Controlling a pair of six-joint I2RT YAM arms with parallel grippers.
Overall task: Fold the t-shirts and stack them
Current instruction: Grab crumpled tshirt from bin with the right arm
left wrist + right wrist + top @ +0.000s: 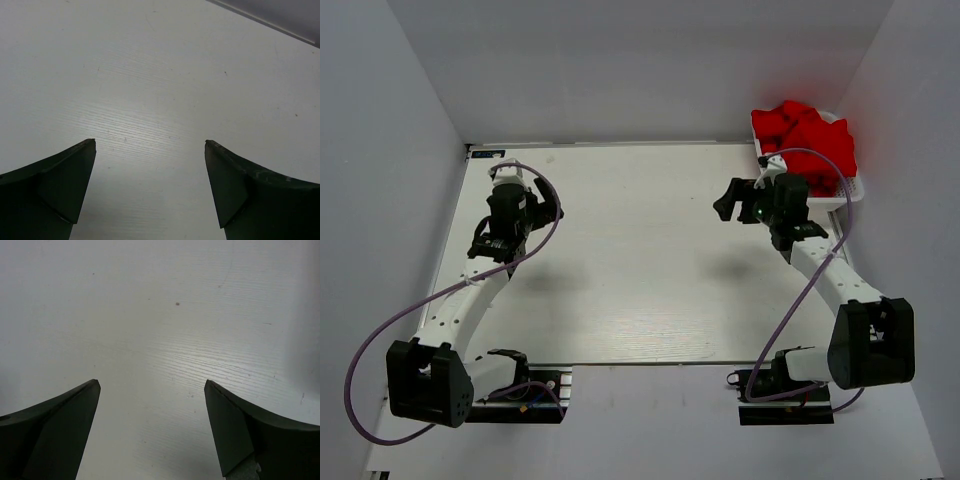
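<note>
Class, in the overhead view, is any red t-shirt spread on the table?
No, the red t-shirts all lie heaped in the white basket at the far right.

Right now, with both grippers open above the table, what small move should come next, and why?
Probably swing the right gripper toward the basket to reach for one shirt. The red shirts all lie heaped in it at the far right corner, with none on the table. The right arm is nearer, and its jaws stand open and empty, like those of the left gripper.
</note>
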